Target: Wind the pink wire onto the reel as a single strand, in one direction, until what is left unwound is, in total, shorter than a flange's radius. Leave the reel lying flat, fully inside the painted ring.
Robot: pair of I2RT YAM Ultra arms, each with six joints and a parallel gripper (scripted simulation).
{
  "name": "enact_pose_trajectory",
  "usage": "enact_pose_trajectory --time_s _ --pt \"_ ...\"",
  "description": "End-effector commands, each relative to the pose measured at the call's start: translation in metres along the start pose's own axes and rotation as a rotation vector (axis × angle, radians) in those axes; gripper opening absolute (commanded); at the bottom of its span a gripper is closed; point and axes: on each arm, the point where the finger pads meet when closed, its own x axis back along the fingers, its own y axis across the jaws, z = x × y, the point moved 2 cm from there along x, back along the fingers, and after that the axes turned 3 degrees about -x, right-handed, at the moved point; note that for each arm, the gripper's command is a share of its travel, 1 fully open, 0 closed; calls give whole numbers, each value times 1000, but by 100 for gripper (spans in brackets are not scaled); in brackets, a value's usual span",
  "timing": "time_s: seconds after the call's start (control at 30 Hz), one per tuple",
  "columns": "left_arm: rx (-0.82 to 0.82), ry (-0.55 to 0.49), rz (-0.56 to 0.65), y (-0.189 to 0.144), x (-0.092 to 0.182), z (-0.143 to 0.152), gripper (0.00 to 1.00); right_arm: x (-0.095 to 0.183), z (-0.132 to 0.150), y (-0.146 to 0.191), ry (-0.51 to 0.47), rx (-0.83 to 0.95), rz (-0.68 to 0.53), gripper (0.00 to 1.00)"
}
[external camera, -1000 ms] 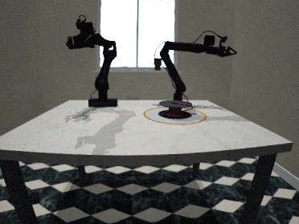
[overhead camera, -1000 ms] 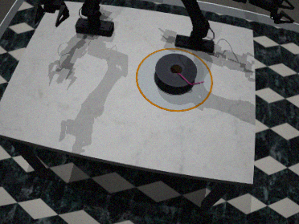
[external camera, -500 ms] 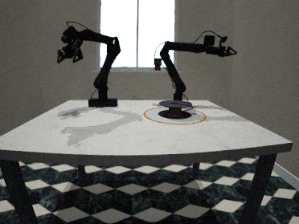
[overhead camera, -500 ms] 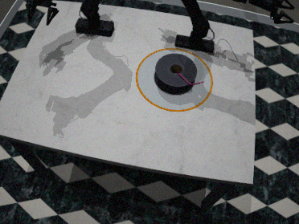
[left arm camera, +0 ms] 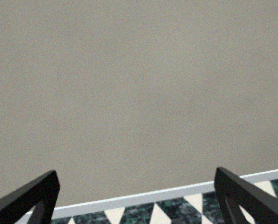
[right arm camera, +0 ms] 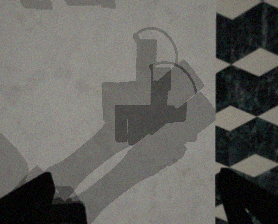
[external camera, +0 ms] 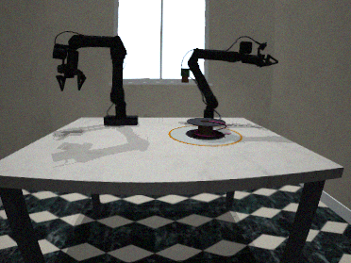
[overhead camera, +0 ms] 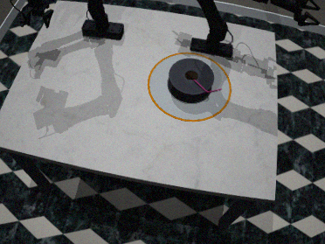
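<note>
The dark reel (overhead camera: 181,69) (external camera: 205,129) lies flat inside the orange painted ring (overhead camera: 192,121) (external camera: 242,138). The pink wire (overhead camera: 201,86) runs from near the hub hole across the top flange to its rim, then a short end sticks out past it. Some pink also shows low around the hub in the exterior view; how much is wound is unclear. My left gripper (overhead camera: 315,15) (external camera: 274,61) (left arm camera: 136,177) is open and empty, high and right of the reel in the top and exterior views. My right gripper (overhead camera: 36,23) (external camera: 71,89) (right arm camera: 135,178) is open and empty, pointing down, far left of the reel.
The white table (overhead camera: 131,145) (external camera: 142,171) carries both arm bases, the right arm's base (overhead camera: 102,30) (external camera: 121,120) well to the left and the left arm's base (overhead camera: 211,47) close behind the ring. Arm shadows cross the table. The table's side edge shows in the right wrist view.
</note>
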Motion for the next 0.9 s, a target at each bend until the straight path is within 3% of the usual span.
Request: enact_pose_trajectory --time_s 0.0,0.33,0.87 --pt "9 -59 -1 3 8 -19 100 4 14 -7 118 50 11 100" --pt "9 -59 -1 3 8 -19 100 0 7 -25 210 53 47 100" --pt "9 -59 -1 3 8 -19 100 6 -3 -18 194 56 72 100"
